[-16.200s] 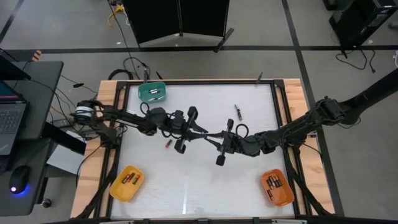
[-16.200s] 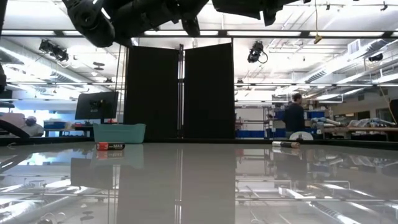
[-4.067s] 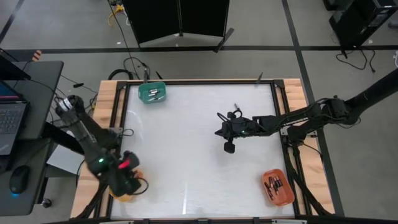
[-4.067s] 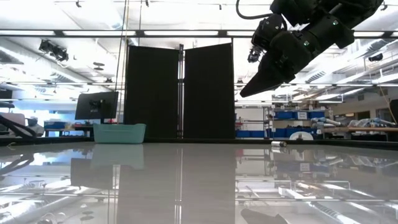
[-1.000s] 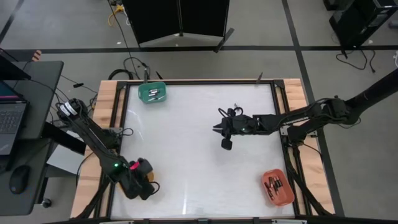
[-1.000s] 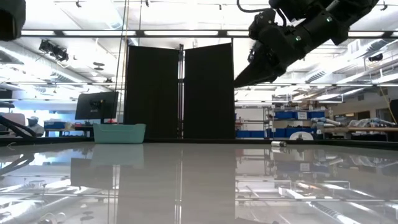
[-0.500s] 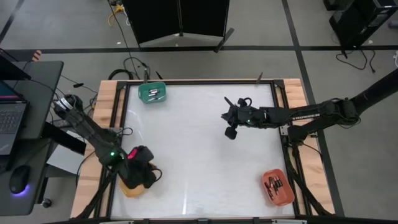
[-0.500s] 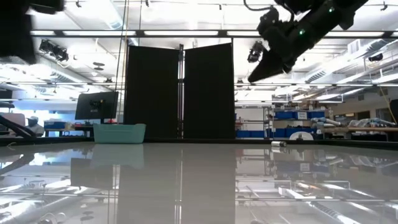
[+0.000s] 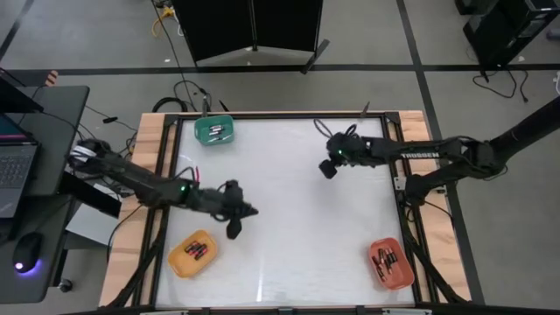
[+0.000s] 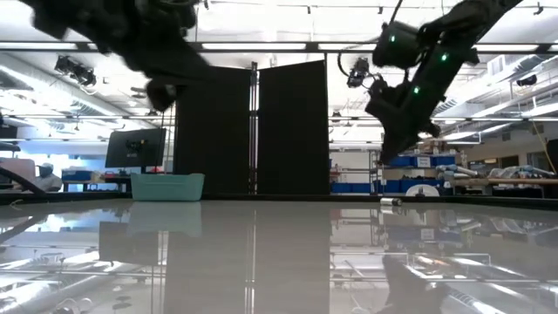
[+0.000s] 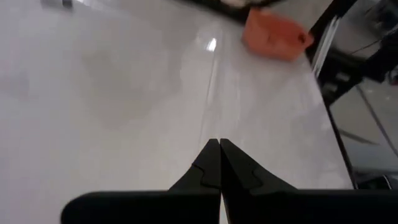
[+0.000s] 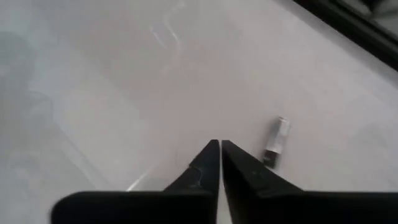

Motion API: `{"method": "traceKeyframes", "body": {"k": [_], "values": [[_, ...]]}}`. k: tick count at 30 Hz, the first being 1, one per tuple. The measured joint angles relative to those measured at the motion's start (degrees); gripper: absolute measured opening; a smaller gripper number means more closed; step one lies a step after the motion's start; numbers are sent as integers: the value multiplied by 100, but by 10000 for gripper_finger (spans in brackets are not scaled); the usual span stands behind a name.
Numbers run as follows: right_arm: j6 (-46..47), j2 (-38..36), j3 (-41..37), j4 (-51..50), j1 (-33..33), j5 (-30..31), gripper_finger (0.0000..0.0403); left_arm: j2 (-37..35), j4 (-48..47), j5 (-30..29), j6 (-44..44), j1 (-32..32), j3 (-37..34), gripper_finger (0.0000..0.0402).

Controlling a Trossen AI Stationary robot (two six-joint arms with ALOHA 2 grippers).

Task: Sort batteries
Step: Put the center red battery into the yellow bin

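Sort looks nearly done. Batteries sit in the yellow tray at lower left of the high view, more in the orange tray at lower right, and a couple in the green tray at upper left. The white table shows almost no strays from above. One is left as far as I can see: a single loose battery, silvery body with a dark end, lying flat on the table just beside the right arm's fingertips in the right wrist view. The low view shows a small cylinder on the far right of the tabletop, probably the same one. Right gripper hangs in the upper right part of the table, above the surface and clear of it in the low view; the jaws are pinched together to a thin slit with nothing between them, not touching the battery. Left gripper sits left of centre, near the yellow tray, jaws fully closed tip to tip in its wrist view, nothing in them, bare table ahead. My read: the right jaws must open before they can take that last battery, then it goes to a tray. Which tray, can't tell from here.
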Motion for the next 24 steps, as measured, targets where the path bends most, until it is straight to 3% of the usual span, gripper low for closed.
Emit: {"method": "traceKeyframes", "body": {"k": [4, 10, 24], "values": [[50, 16, -2, -162, -550, -214, 67, 0, 893, 555, 692, 627, -270, 1], [50, 148, 0, -330, -1063, -420, 118, 2, 1191, 1015, 1118, 1158, -393, 2], [54, 1433, -1, 107, -1308, -505, 130, 2, 1299, 1117, 1639, 1246, -391, 3]]}}
